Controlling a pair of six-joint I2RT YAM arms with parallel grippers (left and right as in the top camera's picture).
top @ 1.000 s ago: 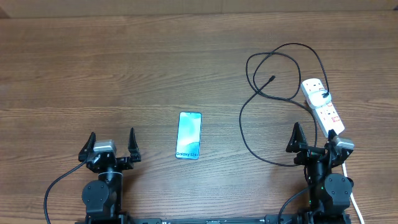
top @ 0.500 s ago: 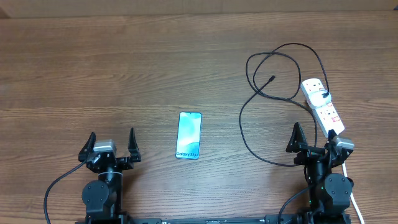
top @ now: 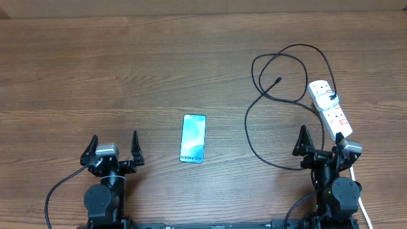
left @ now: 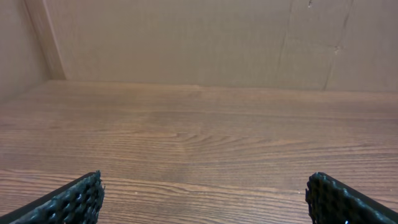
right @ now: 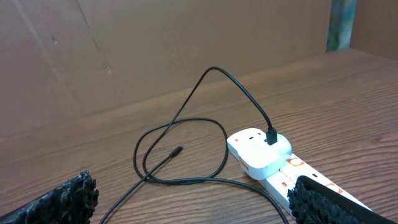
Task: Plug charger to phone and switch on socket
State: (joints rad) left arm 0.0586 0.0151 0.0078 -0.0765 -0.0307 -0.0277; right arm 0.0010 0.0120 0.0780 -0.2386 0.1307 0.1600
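Note:
The phone (top: 193, 138) lies flat at the table's centre, light blue screen up. The black charger cable (top: 264, 95) loops across the right side; its small connector tip (top: 278, 80) lies free, and it shows in the right wrist view (right: 177, 150). Its other end goes into a white adapter (right: 260, 151) on the white socket strip (top: 329, 109). My left gripper (top: 114, 147) is open and empty, left of the phone. My right gripper (top: 323, 141) is open and empty, just in front of the strip's near end (right: 311, 177).
A brown cardboard wall (left: 186, 37) stands at the table's far edge. The strip's white cord (top: 360, 197) runs off past my right arm. Bare wood lies ahead of the left gripper.

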